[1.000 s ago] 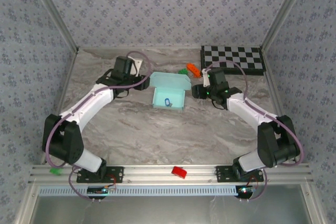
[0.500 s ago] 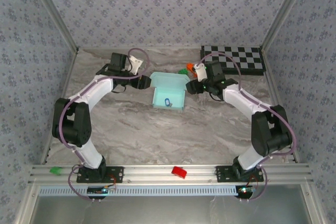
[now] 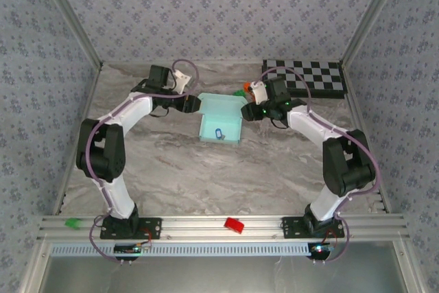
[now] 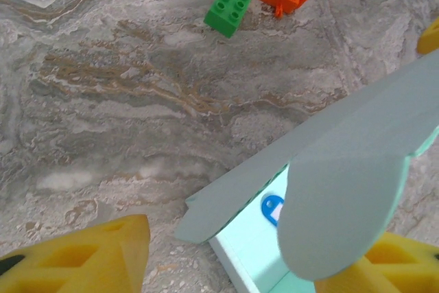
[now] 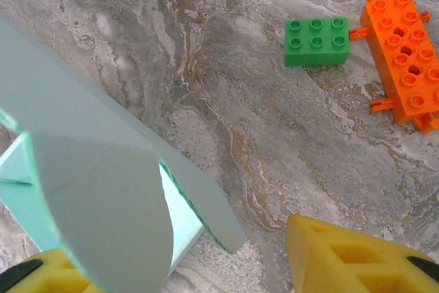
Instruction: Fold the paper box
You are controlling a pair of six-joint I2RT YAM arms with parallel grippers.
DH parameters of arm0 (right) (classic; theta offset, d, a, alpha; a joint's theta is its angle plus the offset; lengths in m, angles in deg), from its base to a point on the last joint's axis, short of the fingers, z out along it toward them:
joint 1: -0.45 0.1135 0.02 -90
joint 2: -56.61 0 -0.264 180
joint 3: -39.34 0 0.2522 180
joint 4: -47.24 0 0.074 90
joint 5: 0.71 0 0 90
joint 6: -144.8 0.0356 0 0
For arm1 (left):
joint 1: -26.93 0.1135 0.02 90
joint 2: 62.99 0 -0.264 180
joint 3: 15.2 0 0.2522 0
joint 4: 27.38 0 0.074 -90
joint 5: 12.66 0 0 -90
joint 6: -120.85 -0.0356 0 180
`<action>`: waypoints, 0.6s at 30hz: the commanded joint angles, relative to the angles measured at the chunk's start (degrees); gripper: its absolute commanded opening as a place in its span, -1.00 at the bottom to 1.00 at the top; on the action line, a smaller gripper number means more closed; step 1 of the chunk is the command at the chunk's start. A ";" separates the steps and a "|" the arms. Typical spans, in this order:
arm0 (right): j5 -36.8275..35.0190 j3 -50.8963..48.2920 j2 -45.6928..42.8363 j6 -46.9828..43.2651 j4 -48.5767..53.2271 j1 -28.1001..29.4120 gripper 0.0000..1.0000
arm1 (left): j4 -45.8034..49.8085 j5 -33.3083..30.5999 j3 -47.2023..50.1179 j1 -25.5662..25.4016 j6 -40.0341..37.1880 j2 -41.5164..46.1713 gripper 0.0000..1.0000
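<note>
Since the paper box (image 3: 220, 128) is what matters, I log it first: it sits open-topped toward the back middle of the bench (image 3: 206, 176). Its lid flap (image 3: 223, 104) stands up along the far edge, and a small blue label (image 3: 219, 132) lies inside.

The left hand (image 3: 194, 104) is at the lid's left end. In the left wrist view its yellow fingers (image 4: 89, 255) are spread wide, with a rounded side tab (image 4: 343, 204) of the lid between them. The tab is close against the finger on the right; I cannot tell if they touch.

The right hand (image 3: 251, 110) is at the lid's right end. Its fingers (image 5: 343, 255) are also spread, and the other rounded tab (image 5: 103, 211) hangs between them, nothing pinched.

Just behind the box lie a green brick (image 5: 316, 41) and an orange brick (image 5: 405, 60), the two almost touching. A checkerboard (image 3: 305, 77) lies at the back right corner. A red block (image 3: 234, 225) sits on the front rail.
</note>
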 commanded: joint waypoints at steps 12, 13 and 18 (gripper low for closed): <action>1.79 1.75 1.82 1.67 1.10 -0.17 -0.28 | 1.23 3.27 -3.28 -1.22 -0.06 -2.10 -0.05; 1.63 1.78 1.89 1.67 1.08 -0.08 -0.30 | 1.20 3.23 -3.18 -1.30 0.07 -2.08 -0.08; 0.42 3.98 2.12 1.76 1.09 0.30 -0.35 | 1.59 2.68 -2.72 -1.39 0.47 -1.76 -0.18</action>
